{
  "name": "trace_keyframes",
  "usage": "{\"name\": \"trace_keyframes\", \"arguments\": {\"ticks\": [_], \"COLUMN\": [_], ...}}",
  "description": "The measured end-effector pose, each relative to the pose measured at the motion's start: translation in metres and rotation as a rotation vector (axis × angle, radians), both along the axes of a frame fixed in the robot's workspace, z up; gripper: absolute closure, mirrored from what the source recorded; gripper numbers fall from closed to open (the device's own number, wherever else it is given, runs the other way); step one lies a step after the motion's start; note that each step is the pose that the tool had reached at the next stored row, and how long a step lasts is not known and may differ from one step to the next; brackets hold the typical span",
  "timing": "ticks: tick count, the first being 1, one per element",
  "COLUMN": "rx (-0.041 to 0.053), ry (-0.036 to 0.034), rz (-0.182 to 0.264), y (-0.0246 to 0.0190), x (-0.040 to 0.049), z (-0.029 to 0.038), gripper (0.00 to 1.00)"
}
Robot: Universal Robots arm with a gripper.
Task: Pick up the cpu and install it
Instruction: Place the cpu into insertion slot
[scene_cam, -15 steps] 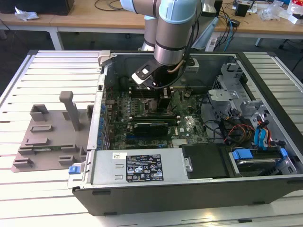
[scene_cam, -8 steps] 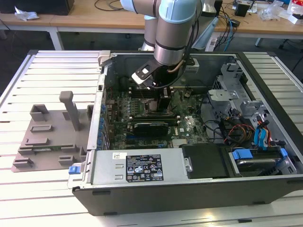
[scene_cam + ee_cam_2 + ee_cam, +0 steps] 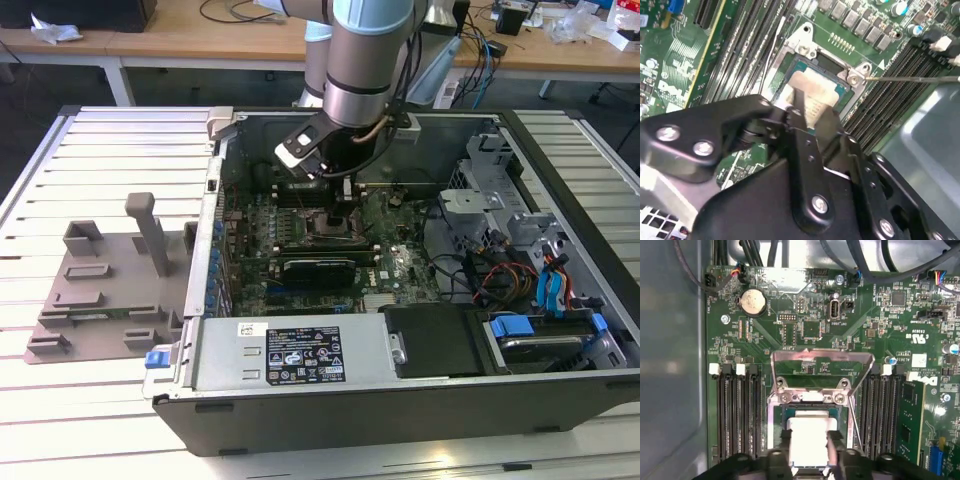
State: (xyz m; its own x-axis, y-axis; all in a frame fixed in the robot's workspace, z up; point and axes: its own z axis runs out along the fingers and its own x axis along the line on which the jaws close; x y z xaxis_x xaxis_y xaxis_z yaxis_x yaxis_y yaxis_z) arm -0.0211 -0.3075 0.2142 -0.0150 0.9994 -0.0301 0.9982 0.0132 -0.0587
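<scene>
Below the gripper [image 3: 810,442], the cpu [image 3: 810,427]: flat, square, pale silvery top.

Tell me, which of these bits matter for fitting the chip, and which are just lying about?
For the job: the cpu; the gripper closing above it; the socket with its raised metal frame; the motherboard.

Just lying about: the grey fixture on the table; the coin battery; the long black card; the silver labelled box.

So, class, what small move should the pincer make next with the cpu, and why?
Probably ease straight down a touch: the pincer is still partly open over the cpu in the open socket, its metal frame hinged back, and I cannot tell that the chip is seated yet.
</scene>
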Motion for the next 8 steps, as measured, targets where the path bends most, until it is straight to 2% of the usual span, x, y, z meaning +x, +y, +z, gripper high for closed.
{"name": "trace_keyframes", "arguments": {"ticks": [1,2,3,5,8], "rx": [0.0009,0.0021,0.0024,0.0039,0.0042], "ry": [-0.0006,-0.0012,-0.0011,-0.0011,-0.0011], "rz": [0.001,0.003,0.005,0.008,0.013], "y": [-0.001,-0.0024,-0.0028,-0.0032,-0.0033], "x": [-0.0011,-0.0021,-0.0022,-0.0022,-0.0021], "z": [0.0,0.0,0.0,-0.0005,-0.005], "gripper": [0.64,0.76,0.76,0.88,0.89]}}
